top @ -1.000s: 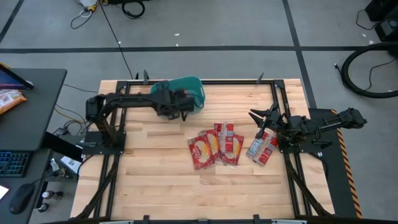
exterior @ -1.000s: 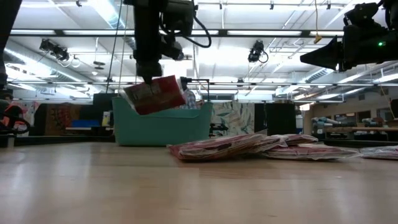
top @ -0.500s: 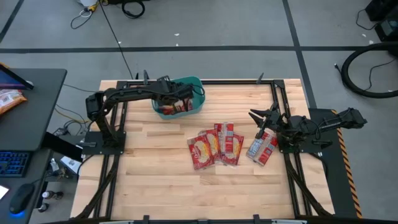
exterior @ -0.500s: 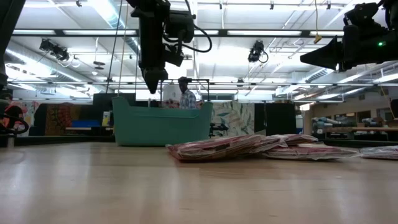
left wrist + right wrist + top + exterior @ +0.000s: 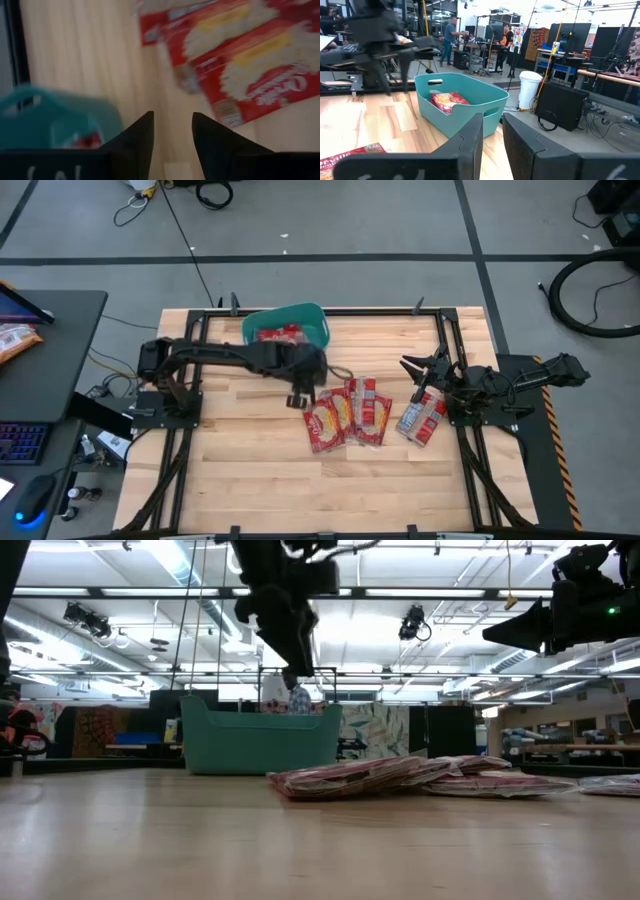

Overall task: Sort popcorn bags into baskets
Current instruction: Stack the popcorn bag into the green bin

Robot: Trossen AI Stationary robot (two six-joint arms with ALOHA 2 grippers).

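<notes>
Near edge of the wooden counter (image 5: 250,480): bare boards. Toward the middle lies a fanned cluster of popcorn bags (image 5: 347,416), red packets overlapping one another flat on the wood; in the low view they form a shallow heap (image 5: 400,776). A further packet (image 5: 421,418) lies apart from the cluster, by the right arm's base.

The left pincer (image 5: 298,394) hangs above the counter between the cluster and the tub, at the far-left corner of the packets. Its two dark fingers (image 5: 140,135) stand parted with bare wood showing between them; it grasps nothing. The left wrist view shows red packets (image 5: 245,60) beyond the fingertips and the teal tub (image 5: 45,120) off to one side.

The right pincer (image 5: 420,370) waits at the right edge of the counter, raised and aimed across the boards. Its fingers (image 5: 470,135) stand slightly apart, with nothing between them.

Far side: the teal basket (image 5: 315,315) stands at the far edge of the counter, left of centre. One red popcorn bag (image 5: 280,335) lies inside it, also seen in the right wrist view (image 5: 447,101). Beyond the counter, people (image 5: 452,35) stand in the room.
</notes>
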